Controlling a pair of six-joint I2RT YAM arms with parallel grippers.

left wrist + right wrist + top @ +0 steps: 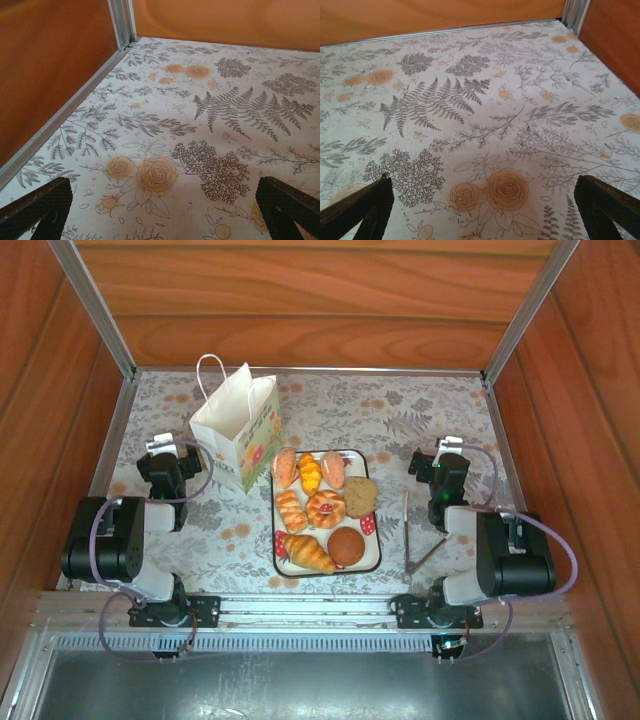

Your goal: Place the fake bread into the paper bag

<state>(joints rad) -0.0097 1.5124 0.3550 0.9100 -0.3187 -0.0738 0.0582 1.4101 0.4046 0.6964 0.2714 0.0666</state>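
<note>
From above, the fake bread (325, 510) lies on a strawberry-print tray (276, 540) at mid-bench (400, 410). The paper bag (235, 435) stands upright just beside the tray's far left corner. The left gripper (165, 455) sits near the bag's left side, and the right gripper (447, 455) sits to the right of the tray (apart from it).

Left wrist: the left gripper (160, 200) has its jaws spread wide and empty over the floral cloth.

Right wrist: the right gripper (482, 205) is likewise wide apart, touching nothing.
</note>
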